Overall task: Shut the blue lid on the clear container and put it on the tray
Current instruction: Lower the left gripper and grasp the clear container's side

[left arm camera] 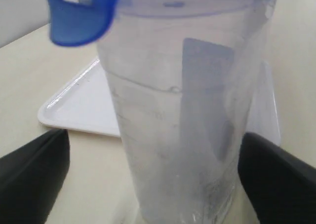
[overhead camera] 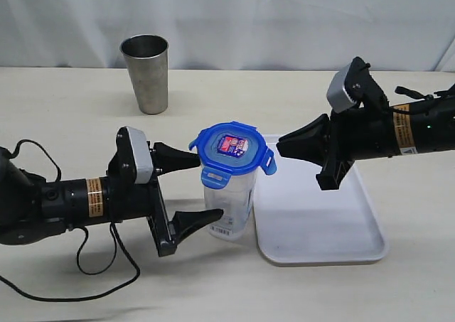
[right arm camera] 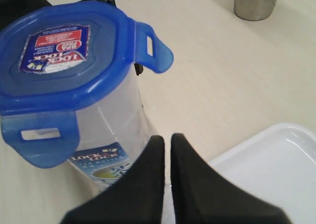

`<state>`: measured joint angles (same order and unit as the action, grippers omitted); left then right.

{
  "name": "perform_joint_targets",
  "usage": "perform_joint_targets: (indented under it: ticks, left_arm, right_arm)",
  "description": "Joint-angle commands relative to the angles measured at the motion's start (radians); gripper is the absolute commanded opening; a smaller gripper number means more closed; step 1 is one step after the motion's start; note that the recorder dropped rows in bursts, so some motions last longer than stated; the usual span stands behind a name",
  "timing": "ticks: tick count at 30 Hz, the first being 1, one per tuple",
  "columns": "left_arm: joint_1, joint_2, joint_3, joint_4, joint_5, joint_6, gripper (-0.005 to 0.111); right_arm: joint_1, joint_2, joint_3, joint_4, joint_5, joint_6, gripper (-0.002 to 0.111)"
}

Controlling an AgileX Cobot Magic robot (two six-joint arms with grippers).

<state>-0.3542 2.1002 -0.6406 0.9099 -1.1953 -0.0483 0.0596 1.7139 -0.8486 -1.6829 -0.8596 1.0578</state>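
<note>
while the blue lid (overhead camera: pixel 232 148) sits on top of the clear container (overhead camera: pixel 231 201) with its snap flaps (right arm camera: pixel 154 48) flared outward rather than folded down, closing appears to be the step in hand. left gripper (overhead camera: pixel 211 187): jaws spread wide, the container's body standing between them, one finger tip just beside or touching the wall low down (contact cannot be told), the other near the lid's rim. right gripper (overhead camera: pixel 281 148): jaws pressed together into a single point, holding nothing, with the lid's nearest flap just ahead of their tips and the tray (overhead camera: pixel 320 222) lying below them. the container stands on the table (overhead camera: pixel 71 94), just beside the tray's rim and not on it. a steel tumbler (overhead camera: pixel 146 73) stands well beyond both pairs of jaws, uninvolved. judged next move: the flaps need pressing down until latched, probably with the closed right tips while the left jaws close to steady the body; afterwards a firm grasp on the body and a short carry sideways onto the tray, kept upright.
</note>
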Motion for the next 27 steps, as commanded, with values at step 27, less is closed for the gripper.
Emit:
perform_joint_targets:
  ticks: [27]
  left_arm:
    - [-0.111, 0.070, -0.212, 0.015, 0.140, -0.148, 0.080]
  right_arm:
    - [-0.002, -0.008, 0.005, -0.008, 0.002, 0.008, 0.005]
